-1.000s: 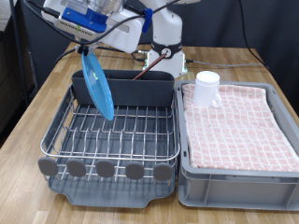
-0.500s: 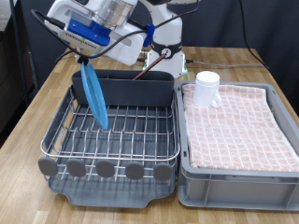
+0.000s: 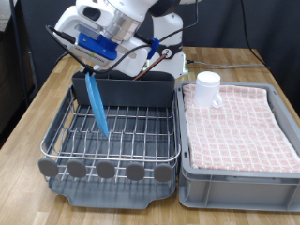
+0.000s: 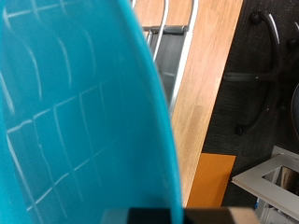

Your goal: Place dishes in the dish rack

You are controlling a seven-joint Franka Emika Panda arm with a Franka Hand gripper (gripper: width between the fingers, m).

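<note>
Plate going into the rack edge-on

The gripper, upper left of the frame, is clamped on the top rim of the light-blue plate, holding it upright so its lower edge meets the wire grid of the dish rack. The white mug sits on the pink checked cloth in the grey bin at right.

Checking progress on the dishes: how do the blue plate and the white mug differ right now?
The plate is light blue and stands on edge over the dish rack; the mug is white and sits on the pink checked cloth in the grey bin. The plate hangs from the gripper; the mug stands alone, away from it. The plate is flat, the mug tall with a handle.
</note>
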